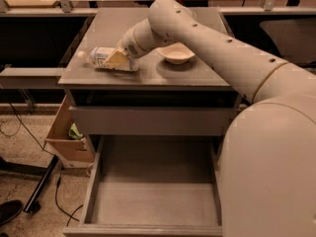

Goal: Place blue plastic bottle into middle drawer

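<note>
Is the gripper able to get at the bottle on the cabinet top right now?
Probably yes. The gripper is right at the bottle, which lies on its side on the cabinet top; the bowl sits apart, not in the way.

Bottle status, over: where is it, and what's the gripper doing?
Gripper at bottle on cabinet top. Bottle lying flat, not yet in drawer. Drawer open below; bowl off to the side, nothing blocking.

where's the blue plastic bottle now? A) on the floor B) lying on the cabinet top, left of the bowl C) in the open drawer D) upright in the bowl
B: the blue plastic bottle lies on its side on the cabinet top, left of the bowl, with the pincer right at it.
</note>
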Robot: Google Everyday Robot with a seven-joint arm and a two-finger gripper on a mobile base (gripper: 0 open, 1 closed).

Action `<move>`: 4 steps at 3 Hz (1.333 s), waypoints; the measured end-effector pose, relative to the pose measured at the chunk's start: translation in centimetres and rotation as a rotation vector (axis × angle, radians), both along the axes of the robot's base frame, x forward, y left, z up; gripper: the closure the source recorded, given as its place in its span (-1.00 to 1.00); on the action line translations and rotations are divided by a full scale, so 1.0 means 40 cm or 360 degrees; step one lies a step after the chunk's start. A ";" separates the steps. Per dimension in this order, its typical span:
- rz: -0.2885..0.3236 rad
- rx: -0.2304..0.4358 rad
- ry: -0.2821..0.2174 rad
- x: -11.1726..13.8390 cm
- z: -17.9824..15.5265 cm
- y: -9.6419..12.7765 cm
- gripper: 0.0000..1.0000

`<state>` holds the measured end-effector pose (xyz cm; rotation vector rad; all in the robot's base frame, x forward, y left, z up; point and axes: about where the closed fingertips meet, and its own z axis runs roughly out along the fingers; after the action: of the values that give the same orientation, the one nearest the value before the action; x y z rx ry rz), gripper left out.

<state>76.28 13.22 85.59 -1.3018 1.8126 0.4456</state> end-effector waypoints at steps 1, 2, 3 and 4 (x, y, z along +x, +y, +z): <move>0.0034 -0.0029 0.0005 -0.011 0.006 -0.020 0.62; 0.0097 -0.0068 0.0012 -0.025 0.013 -0.027 1.00; 0.0183 -0.0062 -0.0002 -0.056 0.046 -0.041 1.00; 0.0263 0.0057 -0.0078 -0.133 0.129 -0.096 1.00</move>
<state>70.95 9.38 90.77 -1.4319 1.6561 0.5283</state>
